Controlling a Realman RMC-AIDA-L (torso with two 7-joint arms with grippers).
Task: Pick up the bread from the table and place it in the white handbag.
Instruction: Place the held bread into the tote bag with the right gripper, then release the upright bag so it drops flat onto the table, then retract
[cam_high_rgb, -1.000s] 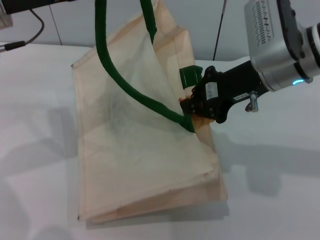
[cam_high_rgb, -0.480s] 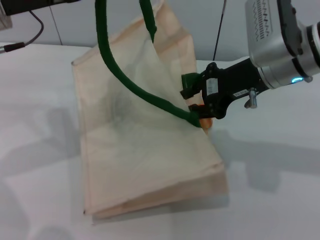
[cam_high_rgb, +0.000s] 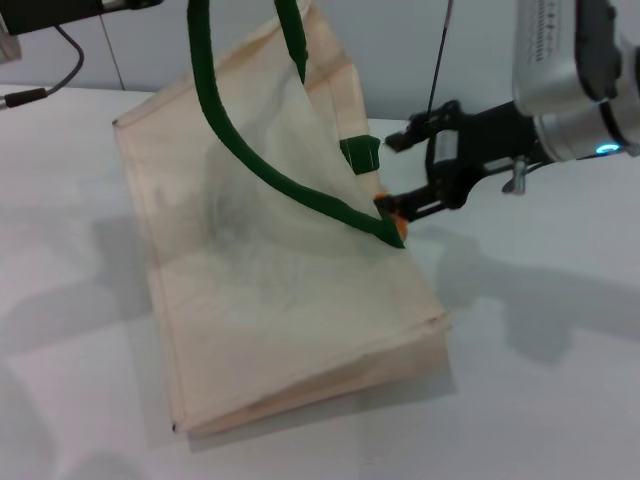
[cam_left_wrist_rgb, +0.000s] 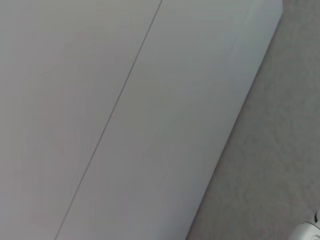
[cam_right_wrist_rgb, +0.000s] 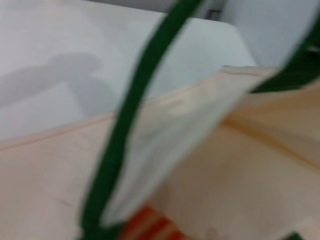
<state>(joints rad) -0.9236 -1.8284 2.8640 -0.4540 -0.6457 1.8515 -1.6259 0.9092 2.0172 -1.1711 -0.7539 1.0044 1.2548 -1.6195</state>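
The white handbag (cam_high_rgb: 270, 300) is held up by its green handles (cam_high_rgb: 212, 100), which run out of the top of the head view, while its lower part rests on the table (cam_high_rgb: 540, 400). My right gripper (cam_high_rgb: 402, 175) is at the bag's open right side with its fingers spread apart. A small orange part of the bread (cam_high_rgb: 385, 205) shows at the bag's mouth, beside the lower finger (cam_high_rgb: 420, 208). In the right wrist view the striped bread (cam_right_wrist_rgb: 150, 225) lies between the bag's cloth walls (cam_right_wrist_rgb: 210, 165), by a green handle (cam_right_wrist_rgb: 130, 115). My left gripper is only partly in view.
A dark cable (cam_high_rgb: 50, 90) hangs from my left arm. A thin dark seam runs down the wall behind the bag. The left wrist view shows only a pale wall panel (cam_left_wrist_rgb: 125, 120) and grey floor (cam_left_wrist_rgb: 280, 150).
My right gripper has drawn back to the right, out of the bag's mouth, and its fingers have spread. The bread stays at the bag's mouth. The bag has shifted a little to the left.
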